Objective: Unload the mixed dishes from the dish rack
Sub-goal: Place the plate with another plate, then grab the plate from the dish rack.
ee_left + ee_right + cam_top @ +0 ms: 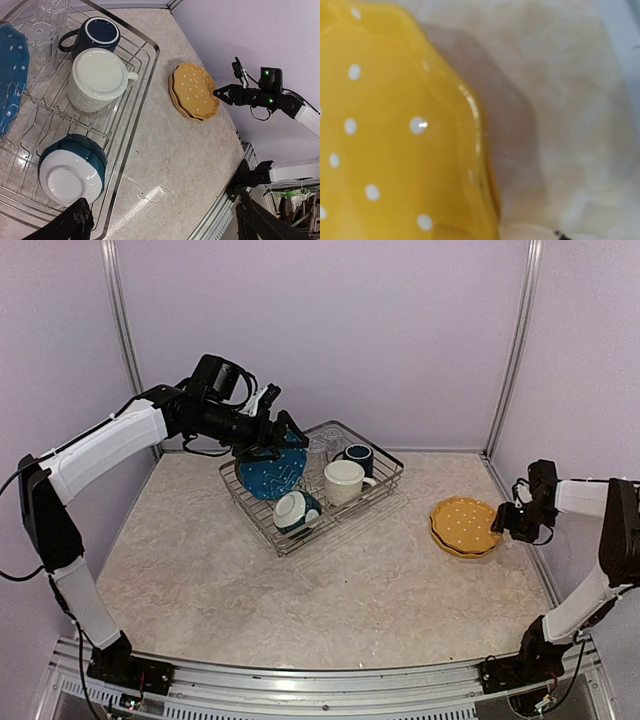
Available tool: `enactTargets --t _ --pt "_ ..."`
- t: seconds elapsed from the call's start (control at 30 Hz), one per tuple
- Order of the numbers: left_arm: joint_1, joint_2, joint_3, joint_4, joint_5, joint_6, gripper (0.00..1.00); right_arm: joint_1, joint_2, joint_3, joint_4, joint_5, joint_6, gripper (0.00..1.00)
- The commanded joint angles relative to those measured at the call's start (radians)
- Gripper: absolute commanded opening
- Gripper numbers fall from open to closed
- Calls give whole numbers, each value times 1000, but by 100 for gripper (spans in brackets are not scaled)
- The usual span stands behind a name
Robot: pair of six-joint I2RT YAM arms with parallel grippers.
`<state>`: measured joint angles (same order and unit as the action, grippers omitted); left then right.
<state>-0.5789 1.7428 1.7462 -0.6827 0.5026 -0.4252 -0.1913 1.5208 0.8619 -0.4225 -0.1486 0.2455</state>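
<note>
Several dishes sit in the rack [360,502], far centre of the table [300,610]: blue plate [270,472] upright between dividers, cream mug [343,481], bowl [296,512] base-up to drain. Left gripper [280,438] hovers above the blue plate. Right gripper [503,520] is just beside the yellow plate [463,525], right side.
Left wrist: fingers [77,222] spread wide, empty. Navy mug [97,32] and glasses [42,25] at far end.
Right wrist: yellow plate flat, glossy, scalloped, white-dotted. Fingers out of frame, so I cannot tell their state.

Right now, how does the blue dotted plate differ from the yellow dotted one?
Colour: the blue plate is deep blue, the yellow plate mustard. Pose: the blue plate stands on edge; the yellow plate lies flat. Place: the blue plate is inside the dish rack; the yellow plate is out on the table, beside the rack. Both are scalloped with white dots.
</note>
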Motion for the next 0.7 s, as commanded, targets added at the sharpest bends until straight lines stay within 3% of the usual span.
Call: enactTargets --t 0.0,0.13,0.3,0.67 --pt "32 22 29 -48 -44 21 97 16 -95 0 -30 68 -29 67" --pt "97 24 33 -70 -62 22 98 20 -185 -20 -19 44 -35 74" --pt "180 66 91 -109 -101 56 97 23 -238 -17 -28 -6 -30 76" --pt "220 285 340 -189 -212 161 71 54 -297 -44 -21 -44 1 75"
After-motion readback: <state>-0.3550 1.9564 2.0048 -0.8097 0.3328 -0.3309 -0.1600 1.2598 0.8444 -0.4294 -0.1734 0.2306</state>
